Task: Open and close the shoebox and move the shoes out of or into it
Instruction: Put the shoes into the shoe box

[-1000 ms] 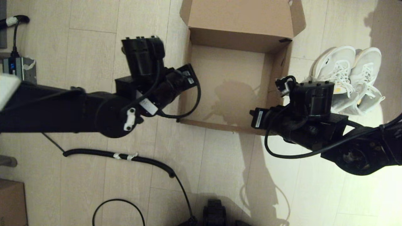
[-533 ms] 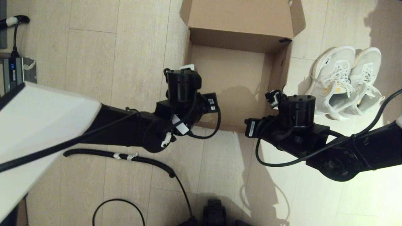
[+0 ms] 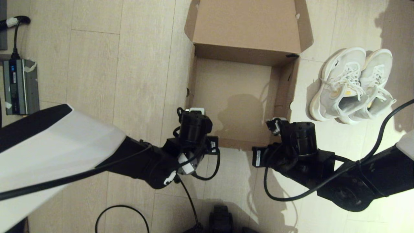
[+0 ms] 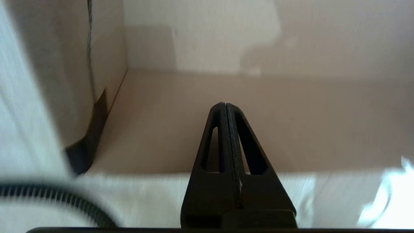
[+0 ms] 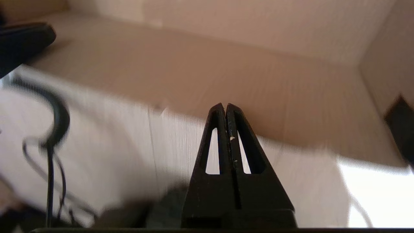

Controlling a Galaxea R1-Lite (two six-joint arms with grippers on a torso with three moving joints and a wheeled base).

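The shoebox (image 3: 190, 81) stands open and empty on the floor ahead, its lid flap (image 3: 245, 22) leaning back. The white shoes (image 3: 351, 85) lie side by side on the floor to its right, outside it. My left wrist (image 3: 194, 129) hangs at the box's near left corner and my right wrist (image 3: 294, 136) at its near right corner. In the left wrist view the left gripper (image 4: 225, 104) is shut and holds nothing, facing the brown box wall (image 4: 307, 123). The right gripper (image 5: 225, 105) is likewise shut and holds nothing, with the box (image 5: 258, 81) ahead of it.
A grey power unit (image 3: 20, 85) lies at the far left with a cable running to it. A thin black cable loop (image 3: 123, 208) lies on the near floor. Pale wood floor surrounds the box.
Both arms have drawn back toward me, from beside the box's side walls to its near edge. The box has slid toward me. The shoes have not moved.
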